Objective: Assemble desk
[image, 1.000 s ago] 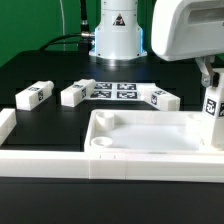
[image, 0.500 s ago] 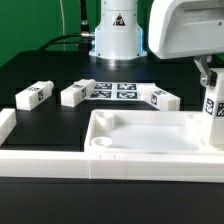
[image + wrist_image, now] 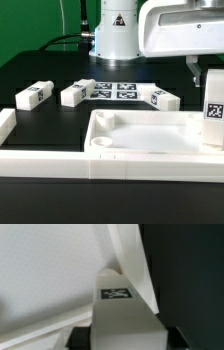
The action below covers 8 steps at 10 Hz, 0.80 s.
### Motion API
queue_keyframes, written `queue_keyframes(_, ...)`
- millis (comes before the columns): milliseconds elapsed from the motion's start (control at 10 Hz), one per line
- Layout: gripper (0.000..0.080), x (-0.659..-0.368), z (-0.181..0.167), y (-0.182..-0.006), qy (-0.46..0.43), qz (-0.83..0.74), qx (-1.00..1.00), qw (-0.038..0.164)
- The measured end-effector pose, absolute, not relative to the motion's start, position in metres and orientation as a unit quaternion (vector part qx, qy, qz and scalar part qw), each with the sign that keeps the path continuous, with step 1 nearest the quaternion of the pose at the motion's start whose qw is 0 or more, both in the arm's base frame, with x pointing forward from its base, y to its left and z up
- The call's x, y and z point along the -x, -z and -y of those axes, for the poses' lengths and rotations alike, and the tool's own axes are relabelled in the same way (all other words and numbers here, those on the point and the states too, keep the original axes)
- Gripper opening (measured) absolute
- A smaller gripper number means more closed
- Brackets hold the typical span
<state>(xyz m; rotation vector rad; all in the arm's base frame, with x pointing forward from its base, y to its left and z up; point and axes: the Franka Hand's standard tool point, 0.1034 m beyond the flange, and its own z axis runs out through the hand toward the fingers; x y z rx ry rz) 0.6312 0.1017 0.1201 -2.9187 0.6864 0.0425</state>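
The white tray-like desk top [image 3: 150, 135] lies at the front of the black table, recesses up. My gripper [image 3: 208, 72] is shut on a white tagged leg [image 3: 213, 110] and holds it upright over the top's corner at the exterior view's right. In the wrist view the leg [image 3: 125, 308] runs from between my fingers down to the top's corner [image 3: 60, 274]. Three more legs lie loose behind the top: one [image 3: 33, 95] at the exterior view's left, one [image 3: 75, 93] beside it, one [image 3: 160, 98] further right.
The marker board [image 3: 115, 90] lies behind the desk top near the robot base [image 3: 117, 40]. A long white border rail [image 3: 40, 160] runs along the front and the exterior view's left side of the table.
My gripper and the held leg have turned in place over the top's corner. The loose legs and the top have not moved.
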Motion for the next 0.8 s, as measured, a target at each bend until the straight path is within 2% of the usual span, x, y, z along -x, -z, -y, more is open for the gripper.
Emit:
queue_keyframes(400, 0.03, -0.6277, -0.1081, -0.1194, -0.037, -0.386, 0.919, 0.072)
queue_keyframes(600, 0.03, -0.6277, -0.1092, -0.1194, -0.041, -0.411, 0.907, 0.074)
queue_keyframes(700, 0.0387, -0.6276, -0.1091, -0.1193, -0.04, -0.4, 0.913, 0.075)
queue_keyframes(800, 0.0521, -0.6271, -0.1087, -0.1194, -0.04, -0.38, 0.921, 0.071)
